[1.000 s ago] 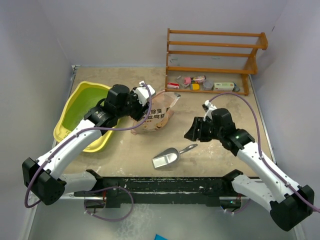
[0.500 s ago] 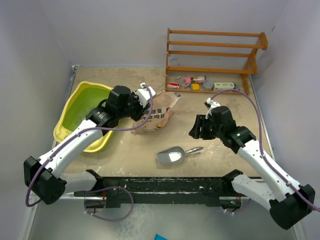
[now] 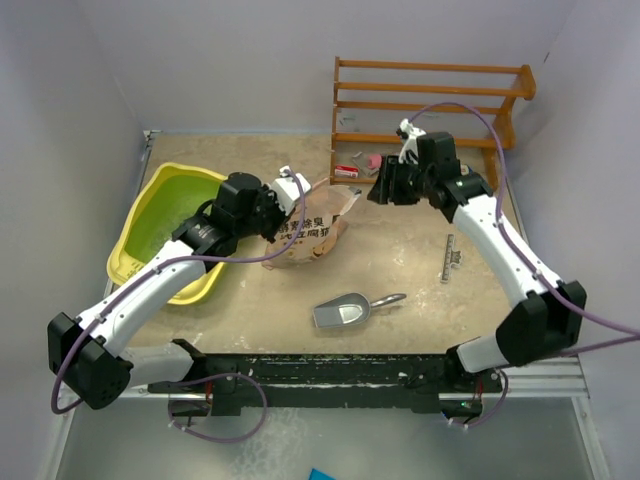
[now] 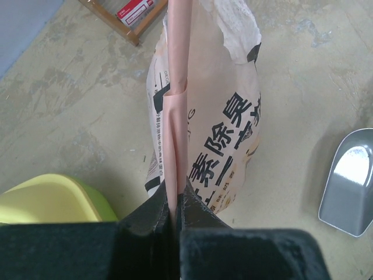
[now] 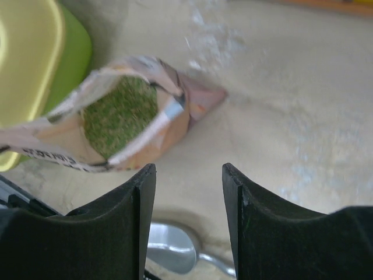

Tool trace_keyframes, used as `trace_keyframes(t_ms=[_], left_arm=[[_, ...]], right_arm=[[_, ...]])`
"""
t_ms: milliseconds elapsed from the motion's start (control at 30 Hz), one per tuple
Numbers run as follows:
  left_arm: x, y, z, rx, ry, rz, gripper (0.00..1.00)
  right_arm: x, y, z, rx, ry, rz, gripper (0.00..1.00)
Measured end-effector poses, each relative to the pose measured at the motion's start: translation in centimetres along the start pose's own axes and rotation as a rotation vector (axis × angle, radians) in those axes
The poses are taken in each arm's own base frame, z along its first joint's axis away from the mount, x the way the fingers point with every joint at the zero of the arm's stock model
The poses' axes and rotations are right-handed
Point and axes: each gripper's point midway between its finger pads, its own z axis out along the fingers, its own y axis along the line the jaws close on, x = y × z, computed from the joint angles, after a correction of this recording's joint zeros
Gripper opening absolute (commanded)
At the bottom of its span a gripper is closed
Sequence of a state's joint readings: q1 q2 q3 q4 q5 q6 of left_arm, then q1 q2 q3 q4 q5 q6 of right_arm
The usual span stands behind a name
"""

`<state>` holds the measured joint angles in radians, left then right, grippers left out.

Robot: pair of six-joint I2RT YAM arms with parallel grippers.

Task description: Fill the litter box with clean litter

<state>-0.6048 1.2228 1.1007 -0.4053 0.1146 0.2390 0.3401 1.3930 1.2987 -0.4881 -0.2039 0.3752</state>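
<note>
Bag [image 4: 227, 134], peach-pink: black Chinese print on its face. From the left wrist view I read 除臭 in large characters, with what looked like 素 just before them in the same row. A second row ran beneath it, cut off at the bag's curve and not legible. Smaller print sat beside the crease pinched in my left hand [image 4: 176, 201], too folded to read. Small red-and-white box [image 4: 135, 8] on the rack [image 3: 430, 110]: label blurred, nothing readable.
</note>
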Motion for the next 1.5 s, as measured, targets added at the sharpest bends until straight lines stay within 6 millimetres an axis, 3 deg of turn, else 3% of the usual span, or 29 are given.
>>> trace_keyframes(t_ms=[100,200,500,967,1000,1033,1067,1100,1333,1500], left_arm=[[-0.2,0.1,-0.2,-0.009,-0.006,-0.009,0.0],[-0.2,0.2,-0.3,-0.012,-0.008,-0.012,0.0],[-0.2,0.2,-0.3,-0.014,-0.008,-0.017,0.0],[-0.2,0.1,0.2,-0.009,-0.006,-0.019,0.0],[-0.2,0.1,0.2,-0.009,-0.008,-0.018,0.0],[-0.2,0.1,0.3,-0.01,-0.009,-0.018,0.0],[-0.3,0.2,0.3,-0.01,-0.01,-0.018,0.0],[-0.3,0.2,0.3,-0.01,-0.012,-0.018,0.0],[-0.3,0.6,0.7,-0.029,-0.006,-0.013,0.0],[-0.6,1.2,1.6,-0.046,0.003,0.017,0.0]], right_arm=[[-3.2,1.4,1.3,-0.065,-0.014,-0.048,0.49],[-4.3,2.4,2.8,-0.123,0.003,-0.083,0.49],[-1.7,1.4,5.8,-0.134,0.134,-0.119,0.54],[-1.0,1.2,9.4,-0.183,0.152,-0.169,0.53],[-0.9,1.1,9.9,-0.182,0.16,-0.17,0.48],[-0.8,1.1,10.3,-0.181,0.167,-0.173,0.36],[-0.8,1.1,10.7,-0.182,0.172,-0.177,0.13],[-0.8,1.1,11.1,-0.182,0.174,-0.184,0.0],[-0.9,1.0,11.2,-0.118,0.181,-0.208,0.0],[0.9,-0.2,7.5,-0.038,0.156,-0.205,0.0]])
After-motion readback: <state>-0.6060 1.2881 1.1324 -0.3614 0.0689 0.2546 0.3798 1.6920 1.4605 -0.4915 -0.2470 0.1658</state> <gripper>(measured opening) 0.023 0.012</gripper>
